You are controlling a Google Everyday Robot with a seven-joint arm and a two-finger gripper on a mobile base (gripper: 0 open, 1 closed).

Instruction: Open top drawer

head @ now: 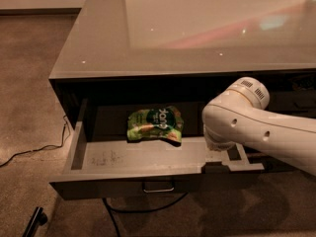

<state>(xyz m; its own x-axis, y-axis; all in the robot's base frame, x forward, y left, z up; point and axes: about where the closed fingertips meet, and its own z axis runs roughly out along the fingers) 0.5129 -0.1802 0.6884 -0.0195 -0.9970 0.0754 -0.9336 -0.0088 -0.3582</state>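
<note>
1 end effector (pixel 220 146), at the low end of a white robot arm (pixel 269 132), sits down inside the right part of the top drawer (pixel 113 158), almost wholly hidden behind the arm's rounded wrist; whether it is open or closed cannot be told. The arm reaches in from the right edge of the view and crosses over the drawer's right end. The wide dark grey drawer stands pulled well out from under the desk (pixel 197 28), its lighter, scuffed inner floor exposed. 1 crumpled green snack bag (pixel 155 125) lies on that floor toward the back, near the middle, just left of the arm and apart from it. A small rectangular pull handle (pixel 158 185) shows at the centre of the drawer's front panel. The desk's glossy grey top carries soft reflections. A thin dark cable (pixel 29 149) trails over the brown floor (pixel 24 83) to the left, and another cable (pixel 143 209) loops below the drawer front.
</note>
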